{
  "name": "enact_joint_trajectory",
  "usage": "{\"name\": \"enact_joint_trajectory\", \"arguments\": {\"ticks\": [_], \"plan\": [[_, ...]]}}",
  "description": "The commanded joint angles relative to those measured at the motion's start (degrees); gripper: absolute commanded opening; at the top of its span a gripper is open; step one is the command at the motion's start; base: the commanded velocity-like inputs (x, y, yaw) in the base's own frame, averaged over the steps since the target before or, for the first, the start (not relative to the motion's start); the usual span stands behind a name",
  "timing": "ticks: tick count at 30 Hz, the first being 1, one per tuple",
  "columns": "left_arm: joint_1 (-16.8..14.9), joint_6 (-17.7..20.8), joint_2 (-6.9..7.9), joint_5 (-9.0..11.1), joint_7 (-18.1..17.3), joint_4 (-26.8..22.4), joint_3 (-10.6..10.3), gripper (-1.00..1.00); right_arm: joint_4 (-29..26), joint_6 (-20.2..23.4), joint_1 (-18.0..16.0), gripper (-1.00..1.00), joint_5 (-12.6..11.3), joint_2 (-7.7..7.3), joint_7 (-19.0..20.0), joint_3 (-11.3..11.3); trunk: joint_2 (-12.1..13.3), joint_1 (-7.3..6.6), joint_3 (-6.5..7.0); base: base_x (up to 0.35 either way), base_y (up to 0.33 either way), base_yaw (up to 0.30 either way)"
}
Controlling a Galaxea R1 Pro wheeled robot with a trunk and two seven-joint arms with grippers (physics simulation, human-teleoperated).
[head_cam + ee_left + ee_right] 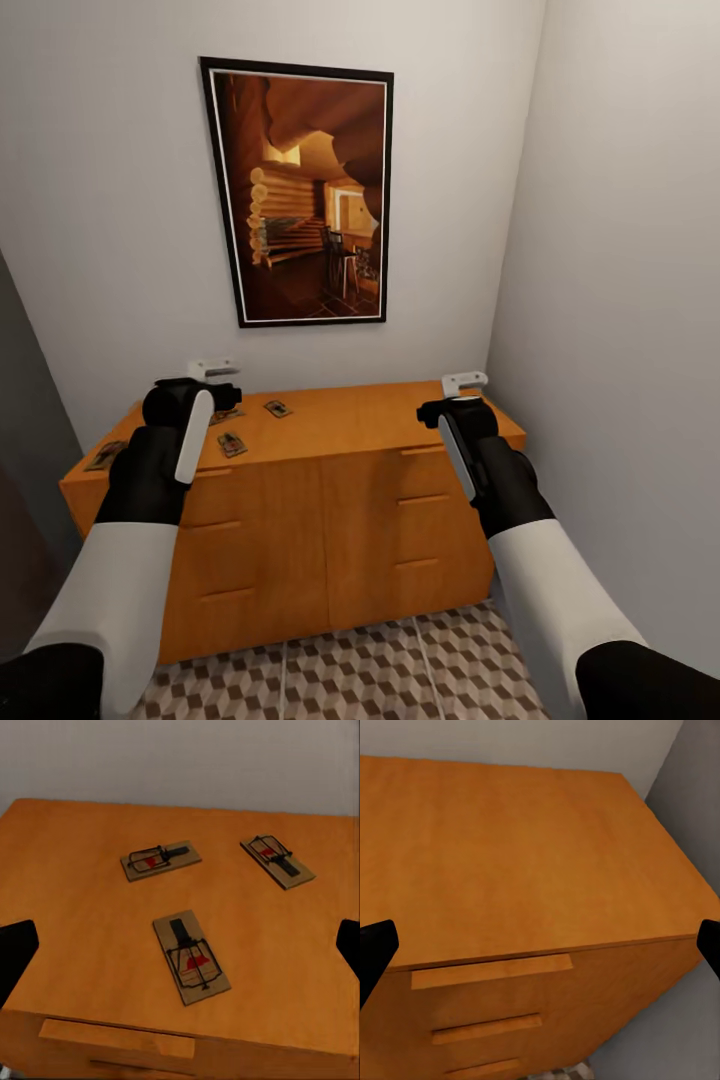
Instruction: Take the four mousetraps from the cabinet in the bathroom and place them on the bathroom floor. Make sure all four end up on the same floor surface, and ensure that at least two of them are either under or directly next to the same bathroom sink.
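The orange-brown cabinet (330, 500) stands against the back wall, with the mousetraps lying on its top. In the left wrist view three mousetraps are spread out: one near the front edge (191, 956), one further back (160, 860) and one towards the back corner (277, 860). A fourth mousetrap (105, 456) lies at the top's far left end. My left gripper (213, 368) hovers open above the three traps, its fingertips (16, 952) wide apart and nothing between them. My right gripper (465, 381) hangs open over the cabinet's bare right end (510, 855).
A framed picture (300, 195) hangs above the cabinet. A grey wall (620, 300) closes in right beside the cabinet's right end. A dark surface (25, 450) borders the left. Cube-patterned floor tiles (400, 670) show in front of the cabinet.
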Motion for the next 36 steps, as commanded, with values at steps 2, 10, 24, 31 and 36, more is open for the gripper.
{"name": "enact_joint_trajectory", "arguments": {"ticks": [2, 10, 24, 31, 36], "plan": [[0.3, 0.1, -0.55, 2.2, 0.5, 0.0, 0.1, 1.0, 0.5, 0.4, 0.0, 1.0, 0.3, 0.02, 0.0, 0.1, 0.0, 0.0, -0.07, 0.028, 0.0, 0.0], [0.6, 0.0, -1.05, 4.4, 0.6, -0.1, 0.1, 1.0, 2.0, 0.4, 0.0, 1.0, 0.3, 0.04, 0.0, 0.2, 0.0, 0.0, -0.07, 0.008, 0.0, 0.0], [0.8, 0.0, -1.25, 4.8, 0.5, 0.1, 0.2, 1.0, 2.5, 0.5, 0.2, 1.0, 0.3, 0.04, -0.1, 0.2, 0.0, 0.0, -0.07, 0.059, 0.0, 0.0], [0.8, -0.1, -1.28, 6.5, 0.5, 0.7, 0.3, 1.0, 3.7, 0.5, 0.3, 1.0, 0.4, 0.04, -0.1, 0.2, 0.0, 0.0, -0.07, 0.293, 0.0, 0.0], [0.8, -0.2, -1.08, 9.9, 0.6, 1.5, 0.6, 1.0, 4.0, 0.5, 0.4, 1.0, 0.4, 0.11, -0.1, 0.2, 0.0, 0.0, -0.07, 0.329, -0.004, 0.0]]}}
